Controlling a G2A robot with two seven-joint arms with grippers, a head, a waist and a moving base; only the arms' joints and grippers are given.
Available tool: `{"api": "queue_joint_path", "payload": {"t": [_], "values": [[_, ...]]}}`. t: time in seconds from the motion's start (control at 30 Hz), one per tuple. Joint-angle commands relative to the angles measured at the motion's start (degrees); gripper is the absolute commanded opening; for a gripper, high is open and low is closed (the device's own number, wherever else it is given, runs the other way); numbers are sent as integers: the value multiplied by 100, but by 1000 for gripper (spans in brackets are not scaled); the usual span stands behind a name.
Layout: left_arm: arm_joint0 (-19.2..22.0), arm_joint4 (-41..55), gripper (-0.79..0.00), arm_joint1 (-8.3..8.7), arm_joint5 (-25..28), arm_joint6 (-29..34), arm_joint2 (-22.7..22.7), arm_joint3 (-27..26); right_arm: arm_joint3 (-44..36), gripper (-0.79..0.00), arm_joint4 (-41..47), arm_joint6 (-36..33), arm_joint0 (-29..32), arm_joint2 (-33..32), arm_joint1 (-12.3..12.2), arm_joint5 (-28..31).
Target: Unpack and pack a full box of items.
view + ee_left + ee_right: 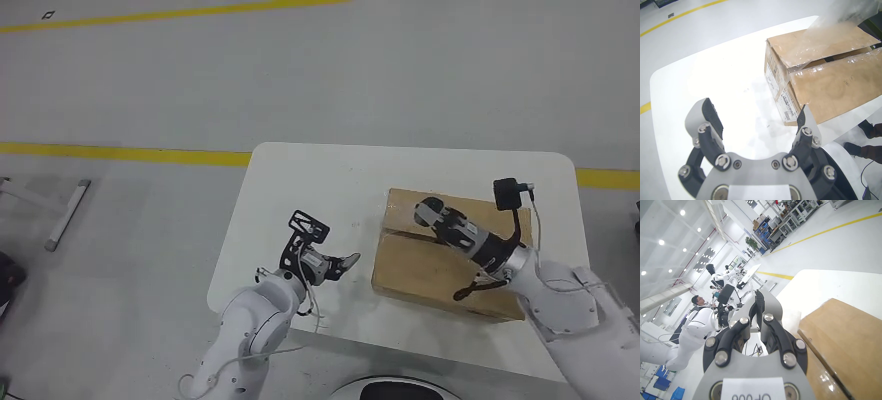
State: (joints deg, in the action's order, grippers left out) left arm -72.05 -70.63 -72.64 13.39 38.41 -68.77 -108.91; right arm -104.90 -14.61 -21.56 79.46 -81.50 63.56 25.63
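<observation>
Top view: a cardboard box (pixel 420 270) sits on the robot's right half of the white desk (pixel 300 200), one end face turned toward the desk's middle. The left pincer (pixel 345 265) hangs over bare desk just beside that end face, apart from the cardboard. The right pincer (pixel 425 210) is above the box's top, near its far corner on the middle side.

In the left wrist view the left pincer (pixel 755 106) is spread wide with nothing between its dark ribbed pads (pixel 712 113), and the box (pixel 829 85) lies just beyond its fingertips, nearest one of them. The box's top flaps lie down with a narrow dark slit along their seam (labels cover the end face). A strip of clear film (pixel 819 37) rises from the top near the seam.

In the right wrist view the right pincer (pixel 758 294) has its fingers pressed together. Whether anything thin is caught between them cannot be told. The box (pixel 838 332) lies to one side of it, and its fingertips point out past the box's edge.
</observation>
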Motion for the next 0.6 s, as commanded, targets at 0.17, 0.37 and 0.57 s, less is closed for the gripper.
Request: {"api": "queue_joint_path", "payload": {"t": [0.17,0.37,0.57], "values": [[46,-2,0,2,55,4,80,29,-259,-785,-82,222,741,-501,-44,-130],[94,-8,0,-3,60,5,172,62,-296,-785,-34,271,1109,-734,-59,-237],[85,-15,0,3,55,-2,192,55,-308,-785,99,358,1293,-839,-54,-336]]}}
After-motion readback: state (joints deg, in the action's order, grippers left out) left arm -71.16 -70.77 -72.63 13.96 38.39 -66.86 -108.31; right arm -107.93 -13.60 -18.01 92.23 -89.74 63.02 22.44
